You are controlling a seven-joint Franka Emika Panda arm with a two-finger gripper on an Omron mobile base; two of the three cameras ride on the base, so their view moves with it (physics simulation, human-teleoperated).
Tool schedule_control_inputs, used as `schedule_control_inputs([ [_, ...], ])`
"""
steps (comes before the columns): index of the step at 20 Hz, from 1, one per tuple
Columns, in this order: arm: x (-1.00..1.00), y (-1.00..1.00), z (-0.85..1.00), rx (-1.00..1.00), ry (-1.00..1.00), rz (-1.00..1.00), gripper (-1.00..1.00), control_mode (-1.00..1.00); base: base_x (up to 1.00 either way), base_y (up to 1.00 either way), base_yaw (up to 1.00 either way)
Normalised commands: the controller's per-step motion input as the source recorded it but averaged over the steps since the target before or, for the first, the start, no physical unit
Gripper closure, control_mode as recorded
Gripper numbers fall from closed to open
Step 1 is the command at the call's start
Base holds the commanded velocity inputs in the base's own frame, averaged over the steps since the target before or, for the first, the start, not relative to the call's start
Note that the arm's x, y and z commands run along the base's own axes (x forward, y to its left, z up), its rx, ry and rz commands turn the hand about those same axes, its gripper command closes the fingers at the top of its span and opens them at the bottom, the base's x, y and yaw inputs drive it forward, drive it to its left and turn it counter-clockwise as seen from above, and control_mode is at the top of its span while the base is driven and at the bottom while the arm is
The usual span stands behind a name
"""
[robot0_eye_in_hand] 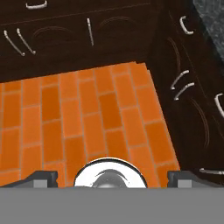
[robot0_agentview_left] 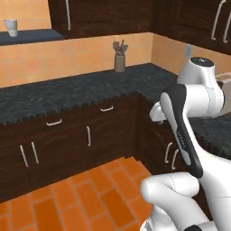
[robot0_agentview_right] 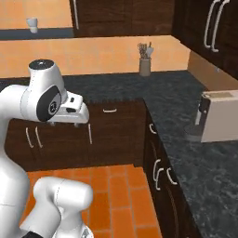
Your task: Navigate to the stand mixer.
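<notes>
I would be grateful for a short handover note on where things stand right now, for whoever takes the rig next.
Gripper: open, holding nothing, pointing down at the orange floor tiles.
The base faces the inner corner of the dark counter. A utensil holder stands by the back wall; a boxy beige appliance sits on the right counter run.
No stand mixer is in sight, so the drive to it remains.

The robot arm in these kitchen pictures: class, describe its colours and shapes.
The glossy white robot arm has rounded, tube-like segments with dark grey joint panels and a round grey-ringed cap on top. Its gripper ends in two small dark jaws, seen in the hand view.
</notes>
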Motion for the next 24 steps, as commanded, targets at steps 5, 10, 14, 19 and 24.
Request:
schedule_control_inputs([
  [5,0.00,0.00,0.00,0.00,0.00,0.00,-1.00,1.00,-0.11,0.32,0.69],
  [10,0.00,0.00,0.00,0.00,0.00,0.00,-1.00,1.00,0.47,0.00,0.01],
  [14,0.00,0.00,0.00,0.00,0.00,0.00,-1.00,1.00,1.00,0.04,0.08],
  [19,0.00,0.00,0.00,0.00,0.00,0.00,-1.00,1.00,0.98,0.27,0.13],
  [24,0.00,0.00,0.00,0.00,0.00,0.00,-1.00,1.00,0.08,0.97,0.71],
])
